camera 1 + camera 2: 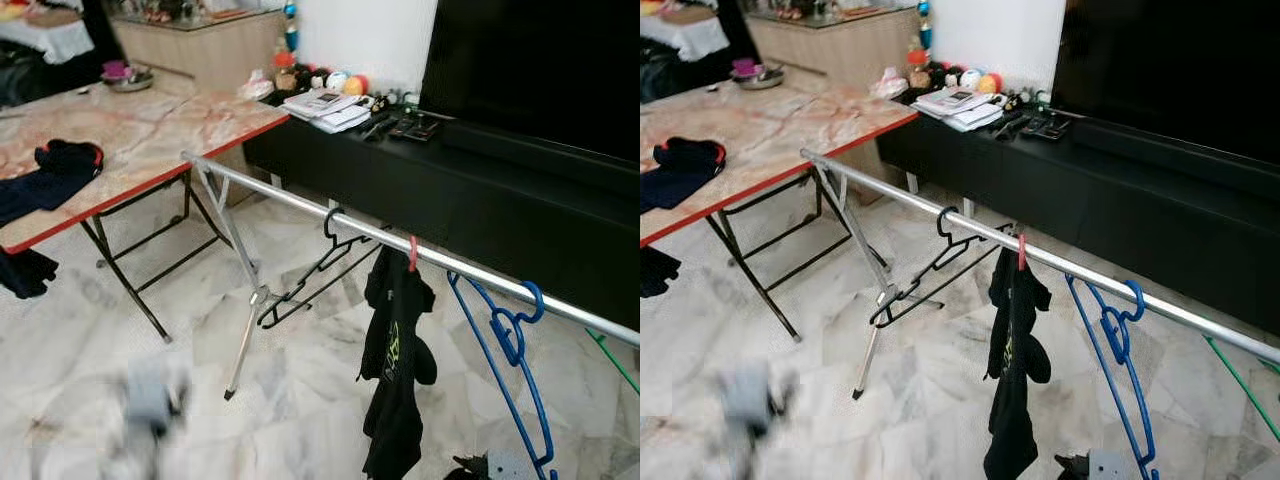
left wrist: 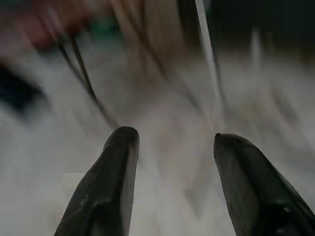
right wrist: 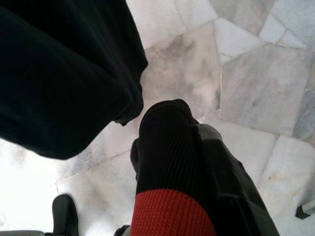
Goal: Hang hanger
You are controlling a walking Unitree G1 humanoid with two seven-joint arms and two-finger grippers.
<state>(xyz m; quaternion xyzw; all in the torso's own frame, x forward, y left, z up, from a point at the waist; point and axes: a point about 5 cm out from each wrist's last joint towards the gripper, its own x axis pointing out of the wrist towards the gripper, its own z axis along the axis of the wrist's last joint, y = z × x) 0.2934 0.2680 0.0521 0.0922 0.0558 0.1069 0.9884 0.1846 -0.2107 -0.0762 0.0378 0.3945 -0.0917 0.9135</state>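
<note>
The left gripper [image 2: 172, 140] is holding its two black fingers wide apart over a blurry floor. The right gripper [image 3: 197, 147] is pinching a black knitted cloth with a red band [image 3: 170, 177], which is hiding its fingers, so I cannot tell how tightly.

You have a long rail [image 1: 300, 200] running from 10 o'clock down to 3 o'clock. On it hang four things: a hanger [image 1: 318, 268] near the middle, then a garment [image 1: 395, 370] just to its right, then another hanger [image 1: 515, 370] further right, then a green hanger at the far right. At 9 o'clock stands the worktop [image 1: 150, 130], with clothes [image 1: 45, 172] lying on its left side. Behind the rail, at 1 o'clock, you see a low cabinet [image 1: 480, 215] with papers [image 1: 325, 108] on top.
</note>
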